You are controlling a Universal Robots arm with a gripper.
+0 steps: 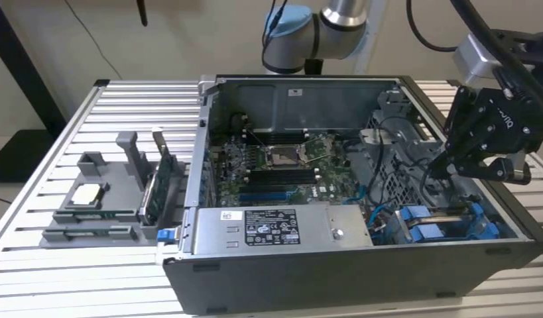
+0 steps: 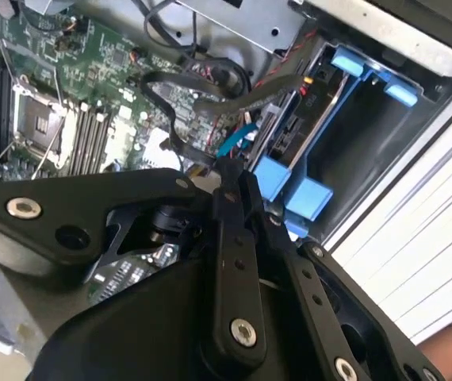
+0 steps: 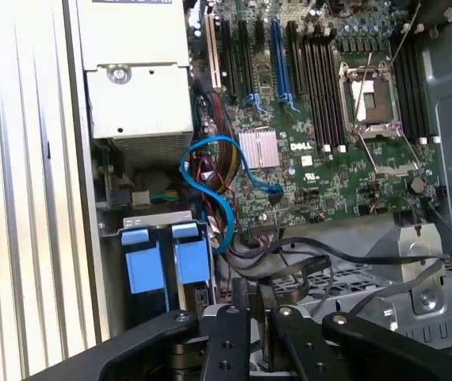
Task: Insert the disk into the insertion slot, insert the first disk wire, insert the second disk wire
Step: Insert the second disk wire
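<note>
Exterior view: hand [image 1: 483,165] hovers above the disk [image 1: 439,224].

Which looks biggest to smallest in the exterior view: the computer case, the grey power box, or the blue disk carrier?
1. Computer case, by far the biggest.
2. Grey power box.
3. Blue disk carrier, smallest, sitting partly hidden down inside the case.

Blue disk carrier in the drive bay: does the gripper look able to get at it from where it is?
Probably yes. The gripper hangs just above the blue disk carrier, and the open computer case leaves the way down free, though loose black cables lie close by.
</note>
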